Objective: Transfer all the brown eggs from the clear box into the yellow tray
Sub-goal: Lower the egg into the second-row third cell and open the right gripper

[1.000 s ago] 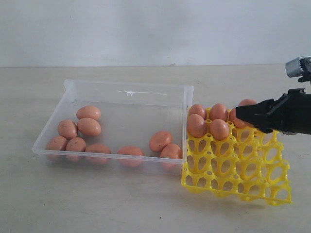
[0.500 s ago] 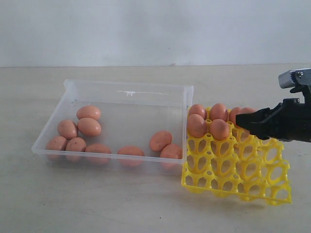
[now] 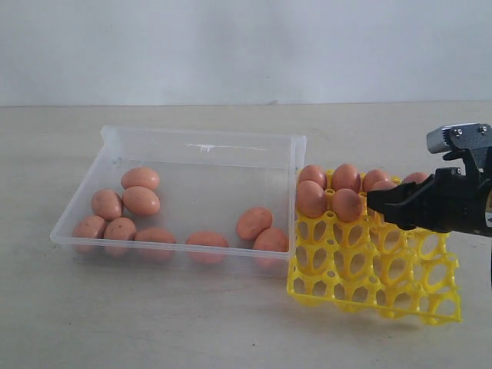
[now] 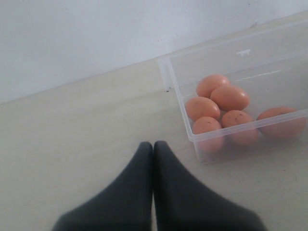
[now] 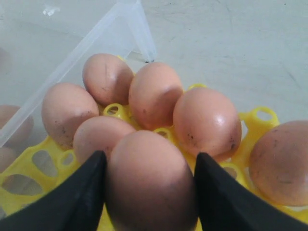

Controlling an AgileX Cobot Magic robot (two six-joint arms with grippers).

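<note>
The clear box point(image 3: 204, 137) sits at 9 o'clock from the yellow tray point(image 3: 369, 296), a grid of holes. The right gripper point(image 3: 375, 203) squeezes one brown egg point(image 5: 151, 183) over the tray. The left gripper point(image 4: 153, 144) is pinched together, empty. Nine speckled eggs point(image 3: 141, 201) lie sideways in the box; six stand upright at the tray's 12 o'clock side.

Box point(image 3: 200, 137) on the surface point(image 3: 154, 323), tray point(image 3: 361, 296) just beside its right end. Eggs point(image 3: 141, 201) lie along the box's left end and front wall; others occupy the tray's back rows.
</note>
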